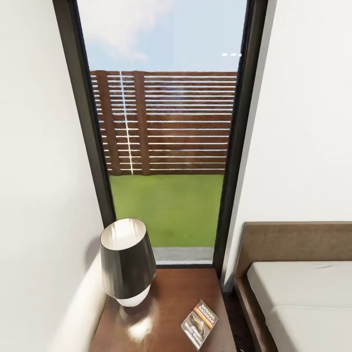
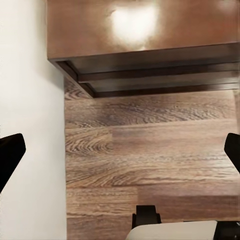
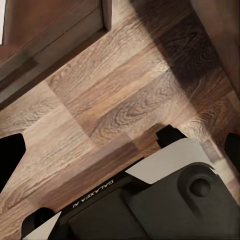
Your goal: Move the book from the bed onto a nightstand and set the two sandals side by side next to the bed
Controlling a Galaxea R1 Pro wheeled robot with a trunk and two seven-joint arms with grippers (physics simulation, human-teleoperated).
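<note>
The book, dark with an orange band, lies flat on the glossy top of the dark-brown nightstand, near its front right corner. The bed with its pale mattress and brown headboard stands just right of it. In the left wrist view my left gripper is open over bare plank floor, facing the nightstand front. My right gripper is open too, empty, above the floor beside the nightstand corner. The sandals are out of view.
A black-shaded lamp occupies the nightstand's back left. A tall dark-framed window shows grass and a slatted fence. White wall hugs the nightstand's left side. My own base sits close below the right gripper.
</note>
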